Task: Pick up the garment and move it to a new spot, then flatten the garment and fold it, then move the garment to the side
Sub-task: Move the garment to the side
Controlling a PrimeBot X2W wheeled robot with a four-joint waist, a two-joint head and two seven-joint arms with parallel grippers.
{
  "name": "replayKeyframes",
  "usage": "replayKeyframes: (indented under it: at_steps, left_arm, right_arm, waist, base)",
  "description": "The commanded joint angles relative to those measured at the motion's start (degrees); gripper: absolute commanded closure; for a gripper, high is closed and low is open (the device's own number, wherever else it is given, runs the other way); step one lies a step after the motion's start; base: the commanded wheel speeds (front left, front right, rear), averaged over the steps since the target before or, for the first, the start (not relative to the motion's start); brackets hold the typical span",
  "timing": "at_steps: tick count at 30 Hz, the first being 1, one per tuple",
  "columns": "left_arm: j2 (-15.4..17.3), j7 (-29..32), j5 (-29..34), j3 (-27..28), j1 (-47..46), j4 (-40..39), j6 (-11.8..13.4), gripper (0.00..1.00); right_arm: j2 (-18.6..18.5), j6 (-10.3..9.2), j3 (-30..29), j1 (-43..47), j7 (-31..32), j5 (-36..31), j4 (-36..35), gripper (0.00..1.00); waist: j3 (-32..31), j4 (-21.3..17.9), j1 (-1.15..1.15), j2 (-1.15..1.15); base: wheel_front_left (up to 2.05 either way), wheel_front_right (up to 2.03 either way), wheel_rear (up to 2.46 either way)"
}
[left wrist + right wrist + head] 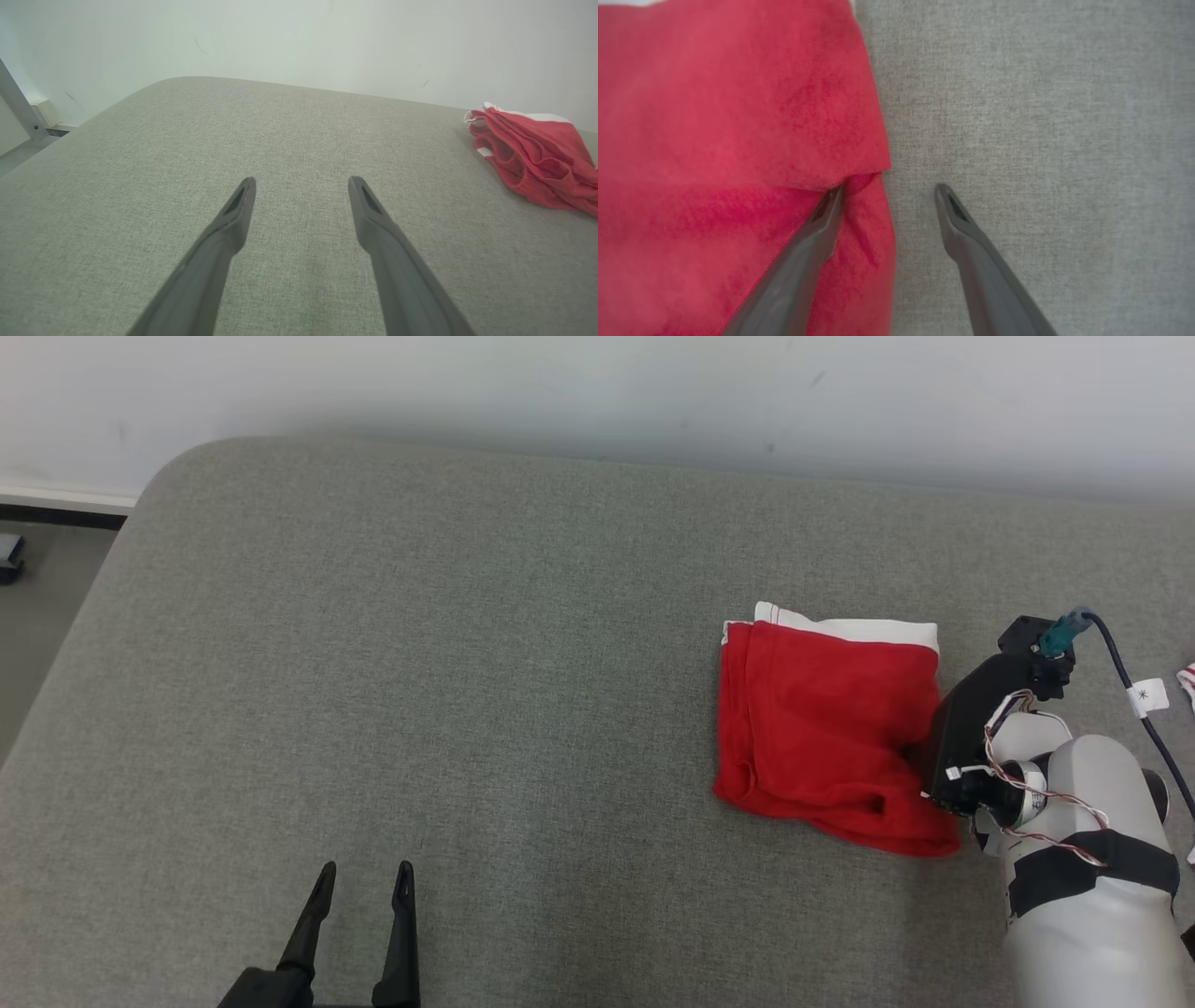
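On the right of the grey cushion (420, 663) lies the folded red garment (826, 733); my right gripper (887, 191) stands wide astride its edge, one finger over cloth, one over bare cushion, gripping nothing. My left gripper (364, 870), also wide, sits well apart.

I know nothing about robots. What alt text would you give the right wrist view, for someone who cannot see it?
The right gripper stands open across the edge of a layered red garment. One dark finger lies over the cloth with its tip at a fold, the other over the bare grey surface.
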Motion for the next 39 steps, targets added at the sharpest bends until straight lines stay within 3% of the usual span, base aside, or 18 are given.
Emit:
replayKeyframes:
  at_steps: [1,6,7,8,9,10,19,27,33,39]
  left_arm:
    - [-0.06,-0.15,-0.35,-0.11,-0.81,0.02,0.05,0.0]
    - [-0.06,-0.15,-0.66,-0.39,-1.75,0.3,0.31,0.0]
    - [-0.06,-0.15,-0.71,-0.45,-1.96,0.29,0.34,0.0]
    - [-0.06,-0.15,-0.71,-0.47,-2.17,0.25,0.36,0.0]
    - [-0.05,-0.15,-0.72,-0.47,-2.41,0.19,0.39,0.0]
    - [-0.06,-0.15,-0.71,-0.47,-2.61,0.15,0.42,0.0]
    - [-0.05,-0.15,-0.97,-0.3,-3.37,0.31,0.64,0.0]
    - [-0.05,-0.15,-1.2,0.5,-1.79,-0.43,0.97,0.0]
    - [-0.05,-0.15,-0.81,1.65,-1.6,-2.05,1.15,0.0]
    - [-0.04,-0.15,-0.08,2.44,-3.09,-3.17,0.67,0.0]
  right_arm:
    - [0.8,-0.12,-0.24,-0.01,0.02,-0.66,1.47,0.0]
    - [1.42,-0.12,-0.79,0.51,-0.18,-2.06,4.69,0.0]
    - [1.55,-0.12,-1.07,0.34,-0.71,-1.8,5.23,0.17]
    - [1.75,-0.12,-1.4,-0.05,-1.2,-0.85,5.85,0.61]
    - [2.01,-0.12,-1.56,-0.41,-1.67,0.21,6.6,0.67]
    - [2.26,-0.12,-1.18,-0.74,-2.22,0.77,7.21,1.0]
    - [0.16,-0.06,6.12,-4.16,-7.71,0.41,8.94,1.0]
    - [-7.04,-0.06,20.32,-7.8,-10.79,1.53,7.32,1.0]
    - [-12.97,-0.06,31.7,-10.39,-8.61,8.43,2.71,1.0]
    - [-19.58,-0.06,38.26,-11.4,-5.97,15.85,-5.16,1.0]
  waist:
    - [1.02,0.34,-0.01,-0.01]
    - [1.56,-0.1,-0.01,-0.01]
    - [1.7,-0.21,-0.01,-0.01]
    - [1.9,-0.35,-0.01,-0.01]
    - [2.08,-0.47,-0.01,-0.01]
    - [2.24,-0.63,-0.01,-0.01]
    - [2.28,-1.97,-0.01,-0.01]
    - [0.67,-5.35,-0.01,-0.01]
    - [0.75,-10.42,-0.01,-0.01]
    - [2.34,-15.92,-0.01,-0.01]
  base:
    - [0.0,0.0,0.0]
    - [0.0,0.0,0.0]
    - [0.0,0.0,0.0]
    - [0.0,0.0,0.0]
    - [0.0,0.0,0.0]
    - [0.0,0.0,0.0]
    - [0.0,0.0,0.0]
    - [0.0,0.0,0.0]
    - [0.0,0.0,0.0]
    - [0.0,0.0,0.0]
